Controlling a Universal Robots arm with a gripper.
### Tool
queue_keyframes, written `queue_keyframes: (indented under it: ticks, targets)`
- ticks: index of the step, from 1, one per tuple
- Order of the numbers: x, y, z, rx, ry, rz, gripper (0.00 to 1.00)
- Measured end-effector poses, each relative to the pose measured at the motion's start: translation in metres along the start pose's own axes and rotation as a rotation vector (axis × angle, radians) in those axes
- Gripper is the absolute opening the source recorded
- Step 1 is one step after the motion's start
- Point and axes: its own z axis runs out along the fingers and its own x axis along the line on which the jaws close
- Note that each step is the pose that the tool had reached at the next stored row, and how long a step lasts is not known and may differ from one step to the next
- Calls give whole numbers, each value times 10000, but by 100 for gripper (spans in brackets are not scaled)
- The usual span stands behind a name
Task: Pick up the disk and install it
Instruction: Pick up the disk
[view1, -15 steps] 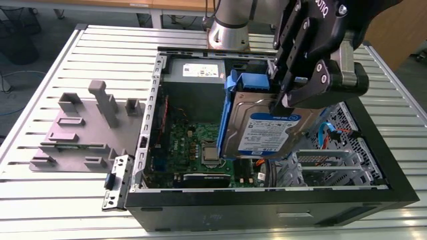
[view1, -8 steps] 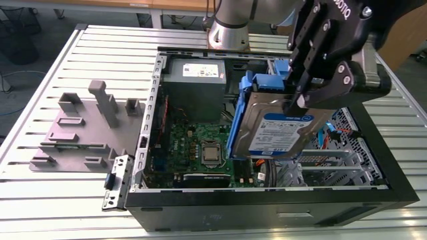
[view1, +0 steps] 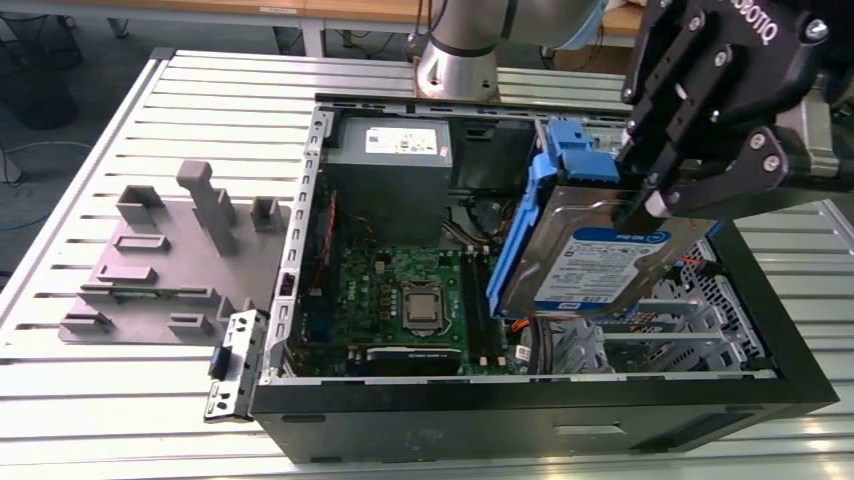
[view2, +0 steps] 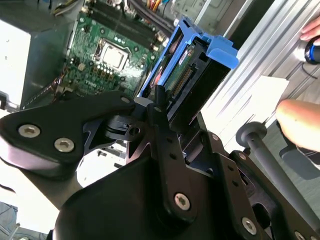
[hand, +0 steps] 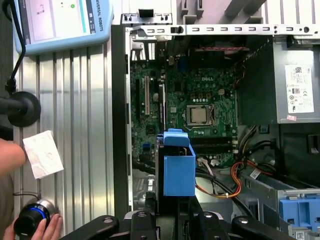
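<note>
Gripper (view1: 639, 212) closed on the disk (view1: 607, 270), fingers pinching its upper edge. The drive is carried. Whether its lower end touches anything, I cannot tell. The disk hangs tilted under the gripper, white-and-blue label outward in the exterior view, blue caddy (view1: 534, 200) framing it. In the first wrist view the caddy's end juts straight ahead of the fingers.

Directly beneath the gripper: open computer case (view1: 534, 410). Motherboard (view1: 400, 295) lies lower, off toward the exterior view's left. Power-supply box (view1: 394, 145) sits in the case's back corner, well apart from the gripper.

Farther out, beyond the case wall: grey fixture block (view1: 160, 260) on the slatted table (view1: 120, 400). A person's hand (view2: 300, 122) is over the table beside the case, apart from the gripper.
</note>
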Motion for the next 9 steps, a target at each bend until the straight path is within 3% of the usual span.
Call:
queue_keyframes:
  ticks: [9]
  targets:
    - [-17, -324, -13, -42, 2, 0, 35]
